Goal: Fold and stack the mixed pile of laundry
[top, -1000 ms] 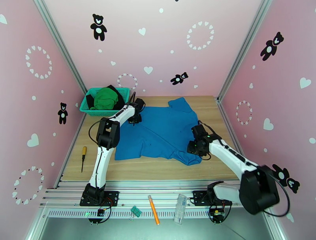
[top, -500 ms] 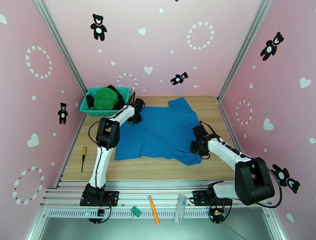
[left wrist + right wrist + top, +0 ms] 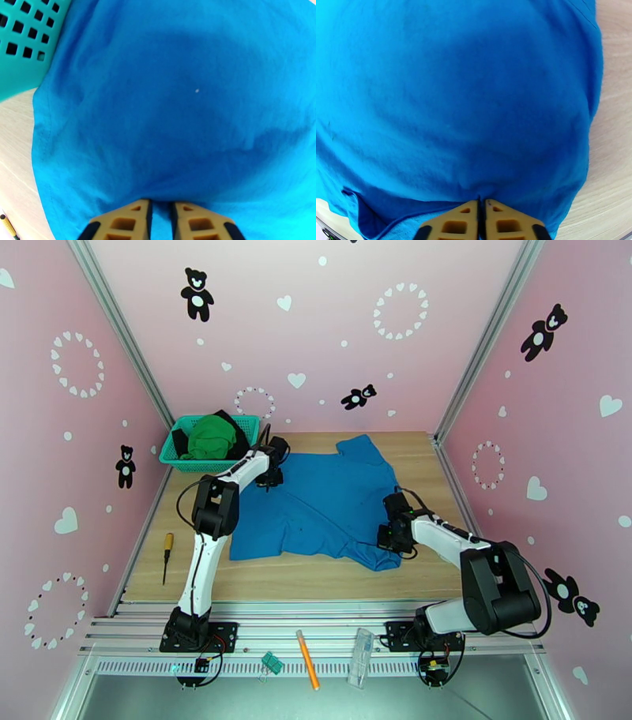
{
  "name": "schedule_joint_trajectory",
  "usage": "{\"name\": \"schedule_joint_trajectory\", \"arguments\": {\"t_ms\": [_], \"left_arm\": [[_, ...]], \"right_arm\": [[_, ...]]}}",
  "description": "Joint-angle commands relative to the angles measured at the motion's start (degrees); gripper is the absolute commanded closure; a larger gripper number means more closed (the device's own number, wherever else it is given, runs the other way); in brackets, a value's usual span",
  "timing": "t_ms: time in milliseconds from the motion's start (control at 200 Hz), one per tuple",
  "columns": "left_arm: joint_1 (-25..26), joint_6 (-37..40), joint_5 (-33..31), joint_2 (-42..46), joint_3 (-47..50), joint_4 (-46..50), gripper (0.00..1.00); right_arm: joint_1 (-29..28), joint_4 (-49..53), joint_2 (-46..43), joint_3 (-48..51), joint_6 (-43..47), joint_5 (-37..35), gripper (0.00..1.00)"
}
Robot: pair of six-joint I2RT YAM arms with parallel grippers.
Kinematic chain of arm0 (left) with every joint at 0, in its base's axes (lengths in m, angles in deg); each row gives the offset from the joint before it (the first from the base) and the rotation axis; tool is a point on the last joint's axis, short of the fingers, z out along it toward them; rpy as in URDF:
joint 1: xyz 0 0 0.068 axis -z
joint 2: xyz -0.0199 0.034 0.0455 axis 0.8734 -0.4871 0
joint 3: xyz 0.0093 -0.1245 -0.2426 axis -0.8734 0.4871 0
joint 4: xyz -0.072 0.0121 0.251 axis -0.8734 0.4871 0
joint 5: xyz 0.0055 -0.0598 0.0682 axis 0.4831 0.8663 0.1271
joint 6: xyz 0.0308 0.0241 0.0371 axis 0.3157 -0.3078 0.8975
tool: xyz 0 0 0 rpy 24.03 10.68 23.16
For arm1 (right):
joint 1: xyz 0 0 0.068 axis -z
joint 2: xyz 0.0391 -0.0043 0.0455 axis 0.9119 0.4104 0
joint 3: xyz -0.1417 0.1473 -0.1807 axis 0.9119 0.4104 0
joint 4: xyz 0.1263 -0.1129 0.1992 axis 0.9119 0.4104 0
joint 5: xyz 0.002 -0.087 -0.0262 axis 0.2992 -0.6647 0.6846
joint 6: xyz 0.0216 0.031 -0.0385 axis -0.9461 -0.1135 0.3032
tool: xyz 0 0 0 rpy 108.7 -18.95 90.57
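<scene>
Blue shirt: the blue shirt (image 3: pixel 324 504) lies spread flat in the middle of the surface (image 3: pixel 316 579). One sleeve points to the far edge and the other to the near right.
Long axis: it seems to run left to right, with the hem toward the left edge and the shoulders toward the right edge.
Left jaws: they sit at the far-left corner of the shirt, just beside the basket (image 3: pixel 170 455). They are nearly closed, with a fold of blue cloth between the fingers (image 3: pixel 126 221).
Right jaws: they sit on the shirt's right side by the near sleeve. The fingers (image 3: pixel 454 225) are pressed together, and the cloth puckers at their tips, so they look to be pinching it.
Key relation: the two grips stand diagonally across the shirt, and most of the cloth lies between them.
Nearer arm: left for the hem, right for the sleeves.
Rest of pile: the green garment (image 3: pixel 209 437) and the black garment (image 3: pixel 180 441) are in the basket at the far-left corner, not yet folded.
</scene>
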Motion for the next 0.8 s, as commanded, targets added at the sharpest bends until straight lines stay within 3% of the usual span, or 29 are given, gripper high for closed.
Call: {"name": "schedule_joint_trajectory", "arguments": {"t_ms": [0,40,120,225,455,691,796], "left_arm": [[-0.37,0.72,3.81,0.67,1.25,1.41,0.75],[-0.34,0.76,4.15,0.96,1.30,1.43,0.71],[-0.28,0.84,4.73,1.98,1.30,1.47,0.53],[-0.19,0.98,4.77,3.38,1.29,1.42,0.35],[-0.19,0.86,5.00,4.74,1.50,1.59,0.29],[-0.11,0.50,5.30,8.30,6.20,-0.23,0.09],[-0.11,0.33,5.40,10.88,8.41,-0.94,0.07]], "right_arm": [[0.04,2.54,-2.64,0.42,0.24,-0.89,0.97],[0.08,3.37,-3.53,0.19,0.30,-1.33,0.99],[0.07,5.14,-5.58,-0.05,0.55,-2.27,0.99],[0.10,6.54,-7.76,-0.22,0.69,-2.65,0.90],[0.07,5.76,-7.19,0.32,0.56,-1.26,0.83],[0.05,4.47,-5.26,1.12,0.47,-0.27,0.75],[0.11,4.36,-5.52,1.74,0.26,-0.01,0.74]]}}
